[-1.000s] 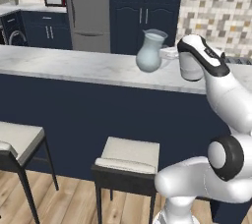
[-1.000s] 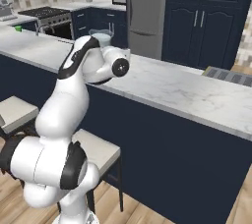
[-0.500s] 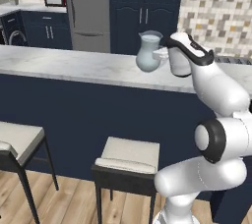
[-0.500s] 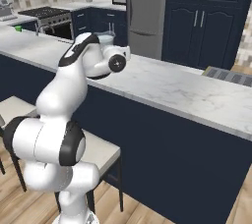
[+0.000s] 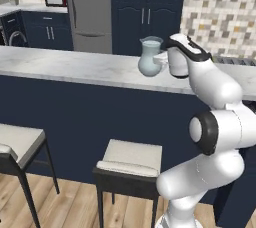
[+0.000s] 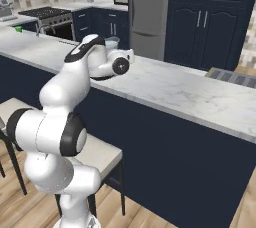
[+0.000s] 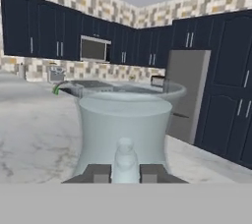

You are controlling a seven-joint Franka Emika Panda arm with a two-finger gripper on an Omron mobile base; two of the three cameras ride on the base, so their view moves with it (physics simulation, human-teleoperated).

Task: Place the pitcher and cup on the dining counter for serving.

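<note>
Your two-finger gripper (image 7: 125,173) is pinched nearly closed on the thin handle of the pale blue translucent glass pitcher (image 5: 149,57), centre frame on the grey marble dining counter (image 5: 60,64). Risk: retracting before releasing would tip it.

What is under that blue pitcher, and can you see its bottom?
The pitcher seems to stand on the marble counter, gripper shut on its handle. In the hand view its base is cut off, so actual contact can't be confirmed.
</note>
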